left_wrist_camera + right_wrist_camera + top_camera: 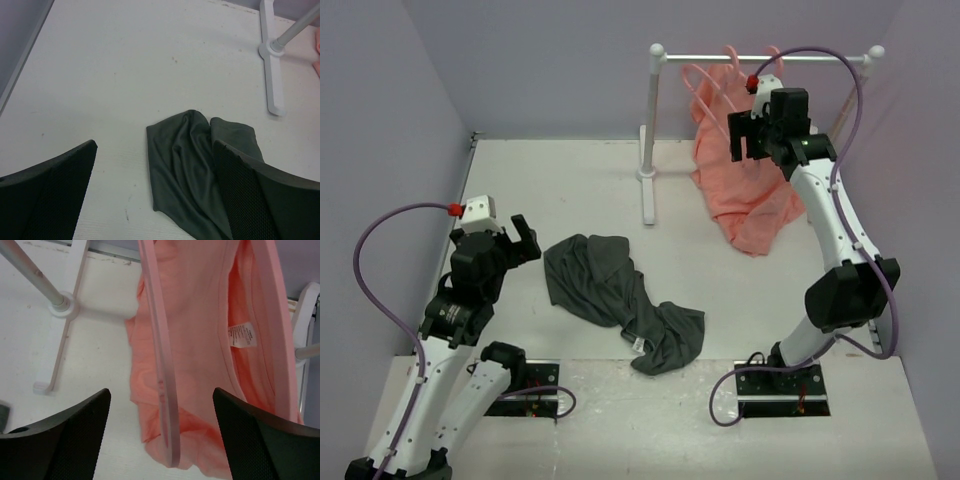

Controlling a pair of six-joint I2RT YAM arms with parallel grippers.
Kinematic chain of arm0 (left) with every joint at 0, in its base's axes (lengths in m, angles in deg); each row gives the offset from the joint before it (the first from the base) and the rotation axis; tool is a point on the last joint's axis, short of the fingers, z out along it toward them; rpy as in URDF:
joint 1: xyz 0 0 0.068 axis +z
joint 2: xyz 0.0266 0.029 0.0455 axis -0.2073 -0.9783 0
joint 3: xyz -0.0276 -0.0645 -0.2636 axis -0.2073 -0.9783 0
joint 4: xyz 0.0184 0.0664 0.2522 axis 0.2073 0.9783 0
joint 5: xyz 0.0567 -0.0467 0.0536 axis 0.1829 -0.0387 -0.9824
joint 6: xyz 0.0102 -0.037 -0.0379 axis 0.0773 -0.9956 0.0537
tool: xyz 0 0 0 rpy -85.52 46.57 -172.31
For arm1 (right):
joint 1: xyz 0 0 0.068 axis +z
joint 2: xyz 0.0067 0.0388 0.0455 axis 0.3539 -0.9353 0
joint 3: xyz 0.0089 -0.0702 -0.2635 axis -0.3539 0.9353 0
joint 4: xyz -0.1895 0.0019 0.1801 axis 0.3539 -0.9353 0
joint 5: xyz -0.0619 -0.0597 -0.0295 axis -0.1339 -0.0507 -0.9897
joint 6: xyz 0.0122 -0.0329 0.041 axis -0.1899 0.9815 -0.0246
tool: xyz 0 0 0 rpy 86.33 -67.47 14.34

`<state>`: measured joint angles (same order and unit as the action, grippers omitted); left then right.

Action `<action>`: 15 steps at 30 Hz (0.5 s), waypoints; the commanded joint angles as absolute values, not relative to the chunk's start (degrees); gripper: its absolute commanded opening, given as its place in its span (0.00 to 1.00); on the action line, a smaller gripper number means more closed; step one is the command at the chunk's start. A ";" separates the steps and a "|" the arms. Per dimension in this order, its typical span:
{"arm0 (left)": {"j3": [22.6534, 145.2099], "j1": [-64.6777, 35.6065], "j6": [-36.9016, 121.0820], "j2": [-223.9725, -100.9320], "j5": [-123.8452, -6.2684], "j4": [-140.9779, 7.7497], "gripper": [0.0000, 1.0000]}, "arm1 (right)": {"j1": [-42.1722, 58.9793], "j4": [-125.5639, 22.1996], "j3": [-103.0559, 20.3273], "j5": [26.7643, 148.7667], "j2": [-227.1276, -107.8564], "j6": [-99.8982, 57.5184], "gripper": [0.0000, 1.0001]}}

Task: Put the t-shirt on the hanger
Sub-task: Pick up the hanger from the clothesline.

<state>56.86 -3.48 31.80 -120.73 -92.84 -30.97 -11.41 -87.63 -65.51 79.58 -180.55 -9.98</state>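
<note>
White tag (242, 335) in salmon garment (200, 315): print too small to read. Right end effector (161, 390): fingers apart, bare pink hanger (161, 375) between them, contact unclear. Left end effector (155, 145): wide apart, empty, above counter (125, 65). Grey t-shirt (620, 300) lies crumpled on counter; hanger hangs on white rail (820, 58).

Robotics lab test cell: a flat white tabletop (570, 190) boxed in by plain pale-lilac panel walls (540, 70), with a white-and-black left robot arm (455, 310) and matching right robot arm (830, 235) bolted at its near edge.
</note>
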 commanded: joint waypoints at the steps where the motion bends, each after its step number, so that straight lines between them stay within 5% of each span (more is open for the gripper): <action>1: 56.41 -3.59 32.31 -121.06 -91.95 -33.13 1.00 | -11.93 -91.18 -71.11 89.95 -184.02 -7.85 0.68; 4: 56.41 -3.59 32.56 -122.14 -90.97 -33.39 1.00 | -11.93 -91.76 -73.04 93.01 -185.89 -9.36 0.48; 11: 56.32 -3.59 33.01 -122.31 -89.83 -33.82 1.00 | -11.93 -91.08 -72.78 92.91 -185.96 -11.01 0.28; 15: 56.24 -3.59 33.19 -122.46 -89.24 -33.83 1.00 | -12.02 -90.56 -72.52 94.34 -185.21 -12.16 0.04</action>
<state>56.86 -3.48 31.98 -122.36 -90.56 -31.01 -11.84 -90.92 -70.17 90.78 -186.59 -10.54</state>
